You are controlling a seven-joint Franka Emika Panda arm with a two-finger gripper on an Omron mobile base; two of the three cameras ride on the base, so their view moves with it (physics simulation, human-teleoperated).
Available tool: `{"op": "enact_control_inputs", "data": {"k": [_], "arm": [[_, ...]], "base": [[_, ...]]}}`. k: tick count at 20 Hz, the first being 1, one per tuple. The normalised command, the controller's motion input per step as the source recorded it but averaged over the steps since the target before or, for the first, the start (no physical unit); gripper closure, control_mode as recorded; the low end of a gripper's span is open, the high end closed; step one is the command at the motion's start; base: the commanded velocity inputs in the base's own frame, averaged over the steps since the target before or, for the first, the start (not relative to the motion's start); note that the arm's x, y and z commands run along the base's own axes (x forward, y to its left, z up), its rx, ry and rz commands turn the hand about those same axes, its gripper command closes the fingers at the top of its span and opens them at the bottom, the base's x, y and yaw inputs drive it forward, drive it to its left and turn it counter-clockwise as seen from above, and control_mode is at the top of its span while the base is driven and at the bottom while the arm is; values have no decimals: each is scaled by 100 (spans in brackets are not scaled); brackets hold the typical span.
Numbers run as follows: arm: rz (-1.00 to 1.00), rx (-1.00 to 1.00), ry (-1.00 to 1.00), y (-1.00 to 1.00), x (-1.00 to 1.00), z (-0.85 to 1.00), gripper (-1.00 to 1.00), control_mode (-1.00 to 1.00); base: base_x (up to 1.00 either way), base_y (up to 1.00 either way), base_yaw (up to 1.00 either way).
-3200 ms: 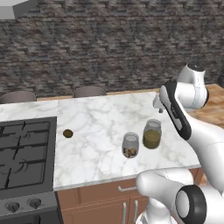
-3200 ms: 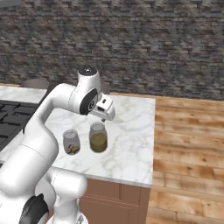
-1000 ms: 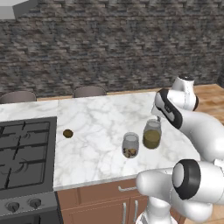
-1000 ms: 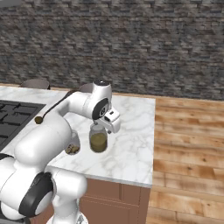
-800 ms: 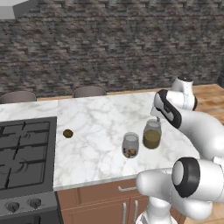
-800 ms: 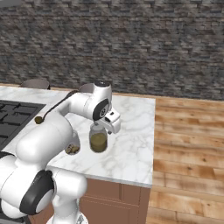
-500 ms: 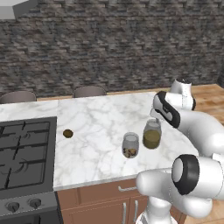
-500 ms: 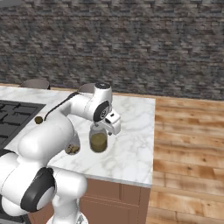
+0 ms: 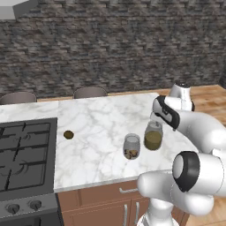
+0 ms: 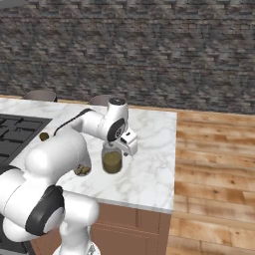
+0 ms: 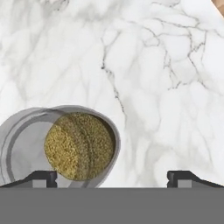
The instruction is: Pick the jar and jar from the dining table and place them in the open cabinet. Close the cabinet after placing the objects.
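Observation:
The taller jar (image 9: 153, 136) with olive-green filling stands near the right end of the dining table (image 9: 101, 117). To its left and a little nearer the front edge stands the shorter jar (image 9: 131, 147) with brown chunks. My gripper (image 9: 157, 120) hangs open just above the taller jar, pointing down. In the hand view the taller jar (image 11: 65, 146) lies off to the left. One of the fingertips (image 11: 43, 177) overlaps its rim, and bare marble (image 11: 166, 87) lies between the fingers. My arm partly covers the shorter jar (image 10: 82, 170) in the right base view. The cabinet is in view below the marble.
A black gas hob (image 9: 22, 145) fills the table's left end, with a small brown lump (image 9: 68, 134) on the marble beside it. Two chair backs (image 9: 89, 92) stand behind the table against a stone wall. Wooden floor (image 10: 214, 174) lies past the table's right edge.
The hand has come down from a raised pose and over the last second sank slightly closer to the taller jar. Both jars stay where they were.

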Motion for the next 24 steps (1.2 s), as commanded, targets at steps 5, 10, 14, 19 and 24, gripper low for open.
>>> {"op": "enact_control_inputs", "data": {"k": [5, 10, 14, 19, 24], "arm": [[0, 0, 1, 0, 13, -11, -100, -100], [0, 0, 0, 0, 13, -5, -100, -100], [0, 0, 2, 0, 14, -6, -100, -100], [0, 0, 4, 0, 19, -11, -100, -100], [0, 0, 5, 0, 20, -13, -100, -100]], "base": [[0, 0, 0], [0, 0, 0], [0, 0, 0], [0, 0, 0], [0, 0, 0]]}}
